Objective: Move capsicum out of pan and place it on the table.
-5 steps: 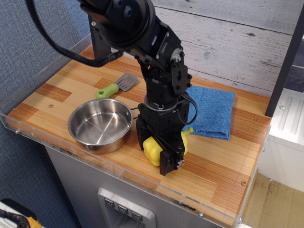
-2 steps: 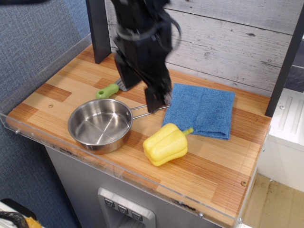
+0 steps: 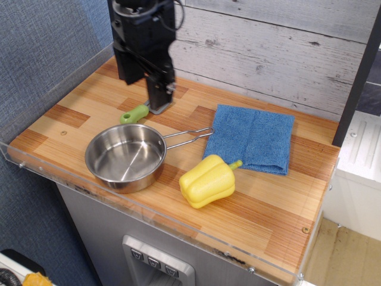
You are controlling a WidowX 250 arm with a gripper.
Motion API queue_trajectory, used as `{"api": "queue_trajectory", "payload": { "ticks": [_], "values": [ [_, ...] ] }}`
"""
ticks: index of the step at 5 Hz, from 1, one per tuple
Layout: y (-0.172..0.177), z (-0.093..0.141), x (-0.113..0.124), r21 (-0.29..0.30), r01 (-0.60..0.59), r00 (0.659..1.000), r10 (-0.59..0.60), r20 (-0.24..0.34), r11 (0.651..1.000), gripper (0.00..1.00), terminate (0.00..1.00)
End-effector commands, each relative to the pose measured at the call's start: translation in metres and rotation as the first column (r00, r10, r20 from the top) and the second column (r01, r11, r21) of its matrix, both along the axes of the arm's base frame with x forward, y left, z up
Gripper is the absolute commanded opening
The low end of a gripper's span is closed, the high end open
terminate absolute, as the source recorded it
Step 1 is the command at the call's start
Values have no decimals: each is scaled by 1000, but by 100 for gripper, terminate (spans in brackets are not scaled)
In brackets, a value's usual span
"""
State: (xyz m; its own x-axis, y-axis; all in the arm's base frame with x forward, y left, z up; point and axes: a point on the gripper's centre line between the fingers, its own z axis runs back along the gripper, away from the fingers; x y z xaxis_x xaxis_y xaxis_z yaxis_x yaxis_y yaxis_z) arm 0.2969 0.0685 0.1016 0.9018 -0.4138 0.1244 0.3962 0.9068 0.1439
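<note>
1. Nearest the front edge, the pepper (image 3: 207,181) is found lying on its side on the bare wood of the table (image 3: 271,211), stem pointing toward the cloth. A second ago it was pinched in the claw right at this spot; now nothing is touching it, so it has been let go and has stayed put.
2. Just to its left, the pan (image 3: 125,157) is seen empty, shiny bottom fully visible, its wire handle stretched toward the blue cloth (image 3: 255,137). It hasn't been shifted between the pictures.
3. The cloth sits just behind the pepper, apart from it or only barely met by the stem; that can't quite be made out.
4. Farther back, a green-handled spatula (image 3: 143,110) is partly hidden behind the claw.
5. At the back left, the claw (image 3: 159,94) has been pulled up and away from the pepper, well clear of it now. Nothing is held in it; whether the jaws are spread or pressed together can't be told from this angle.
6. So the job looks basically done: pepper out of the pan, resting on the table, arm backed off.
</note>
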Motion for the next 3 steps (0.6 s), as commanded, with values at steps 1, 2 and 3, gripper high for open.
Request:
{"api": "queue_trajectory", "payload": {
  "ticks": [1, 2, 3],
  "values": [
    [10, 13, 4, -1, 43, 999, -43, 27, 999, 100, 0],
    [10, 13, 4, -1, 43, 999, -43, 27, 999, 100, 0],
    [10, 13, 4, -1, 43, 999, -43, 27, 999, 100, 100]
  ]
}}
